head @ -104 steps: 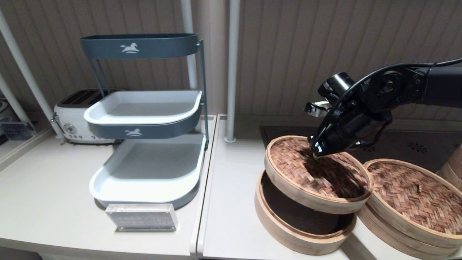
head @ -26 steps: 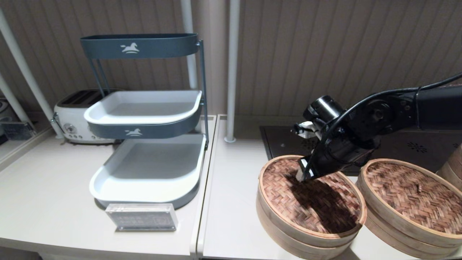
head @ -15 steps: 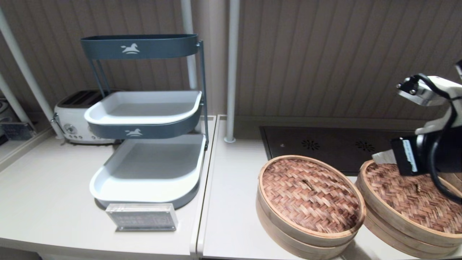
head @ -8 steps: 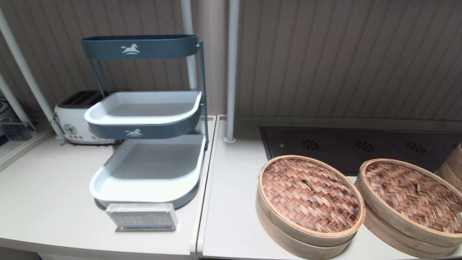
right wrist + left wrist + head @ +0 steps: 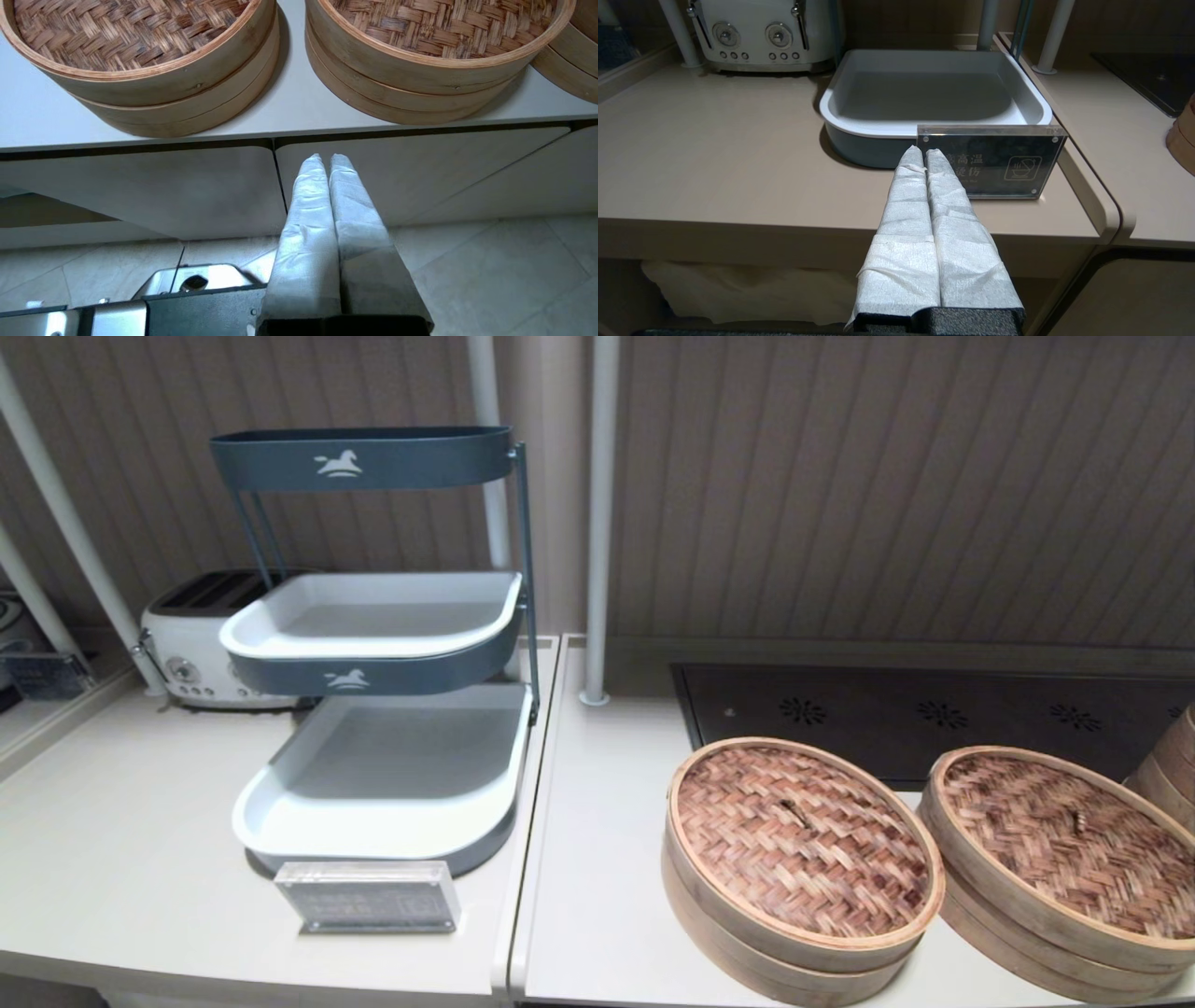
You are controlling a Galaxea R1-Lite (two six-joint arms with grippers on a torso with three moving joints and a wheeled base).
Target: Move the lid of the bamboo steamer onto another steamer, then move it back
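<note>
two round bamboo steamers sit side by side on a pale counter. the bamboo steamer lid, with an even reddish-pink woven top and a small dark knot at its centre, rests flat on its own basket, just to the left of the other steamer. that other steamer wears its own browner, yellow-mottled lid. the two rims sit very close together. further left of the other steamer stands a blue and white tiered tray rack, with a clear sign block in front of it and a white toaster behind. the right gripper hangs below the counter edge, in front of the other steamer, its wrapped fingers pressed together and holding nothing. the left gripper is parked before the sign block, fingers also pressed together.
</note>
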